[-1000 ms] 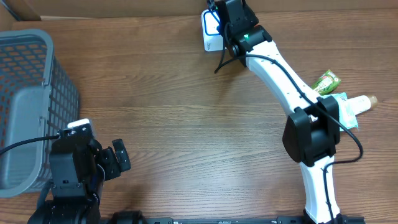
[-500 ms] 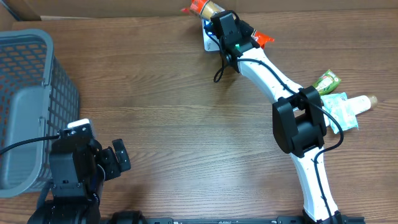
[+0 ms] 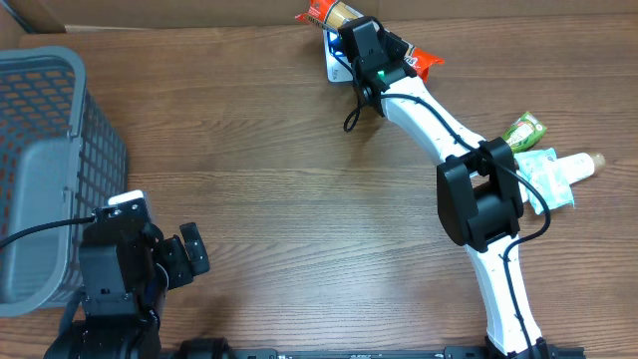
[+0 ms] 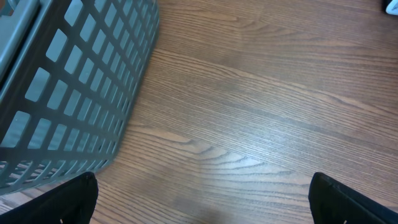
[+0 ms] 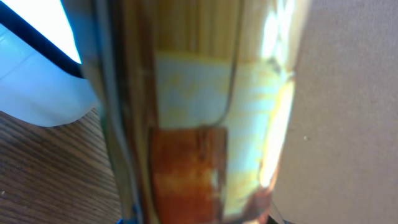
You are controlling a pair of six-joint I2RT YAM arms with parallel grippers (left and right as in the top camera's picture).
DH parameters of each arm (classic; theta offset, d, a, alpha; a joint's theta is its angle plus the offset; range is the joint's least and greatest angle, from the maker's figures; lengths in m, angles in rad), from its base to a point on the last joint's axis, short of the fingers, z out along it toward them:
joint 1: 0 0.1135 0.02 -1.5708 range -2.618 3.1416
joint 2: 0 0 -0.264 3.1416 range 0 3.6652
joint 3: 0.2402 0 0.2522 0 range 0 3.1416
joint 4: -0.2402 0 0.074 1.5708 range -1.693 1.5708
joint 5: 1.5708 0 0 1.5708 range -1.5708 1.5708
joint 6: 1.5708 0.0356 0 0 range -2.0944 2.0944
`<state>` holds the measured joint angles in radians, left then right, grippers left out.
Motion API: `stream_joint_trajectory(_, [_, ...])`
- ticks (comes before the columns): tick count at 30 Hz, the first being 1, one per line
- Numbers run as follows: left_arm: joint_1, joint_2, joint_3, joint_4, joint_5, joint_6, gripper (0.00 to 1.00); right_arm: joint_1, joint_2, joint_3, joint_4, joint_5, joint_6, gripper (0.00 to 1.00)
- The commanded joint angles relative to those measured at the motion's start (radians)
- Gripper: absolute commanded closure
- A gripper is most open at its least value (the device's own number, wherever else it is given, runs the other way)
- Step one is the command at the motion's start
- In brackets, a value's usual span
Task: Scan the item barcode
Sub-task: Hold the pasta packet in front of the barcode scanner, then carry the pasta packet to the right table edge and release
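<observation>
Closest to me the left gripper [image 4: 202,186] hangs with its jaws spread wide and nothing between them, only bare table [image 3: 299,199] under it and the grey basket [image 3: 100,130] just off to its left side. Farther out, beside the right arm's elbow, a green packet [image 3: 523,130] and a white bottle [image 3: 570,166] lie close together. At the far edge the right gripper [image 3: 364,40] is closed narrow across the middle of the snack packet [image 3: 321,14], whose red ends stick out on either side of the fingers, and the glowing white scanner [image 3: 335,62] sits just below and beside it. From the wrist view the wrapper looks glossy and creased, so I'd guess it is light, soft and rather slippery, best pinched mid-body without crushing, leaving the printed face clear. I can't make out a barcode
</observation>
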<state>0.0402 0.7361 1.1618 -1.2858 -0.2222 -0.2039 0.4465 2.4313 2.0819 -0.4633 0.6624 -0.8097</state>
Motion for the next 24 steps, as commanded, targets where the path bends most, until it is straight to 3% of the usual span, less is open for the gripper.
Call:
stream_joint_trajectory(1, [0.005,-0.003,-0.002,0.003,-0.016,-0.01,0.0,0.0,-0.063,0.039,0.035,0.046,0.019,0.96])
stream_joint_trajectory(14, [0.005,-0.003,-0.002,0.003,-0.016,-0.01,0.01,0.01,-0.128,0.04,-0.014,0.028,0.067,0.96])
stream_joint_trajectory(20, [0.005,-0.003,-0.002,0.003,-0.016,-0.01,0.0,0.008,-0.327,0.04,-0.211,-0.251,0.287,0.96])
stream_joint_trajectory(24, [0.005,-0.003,-0.002,0.003,-0.016,-0.01,0.0,-0.011,-0.501,0.04,-0.353,-0.42,0.598,0.96])
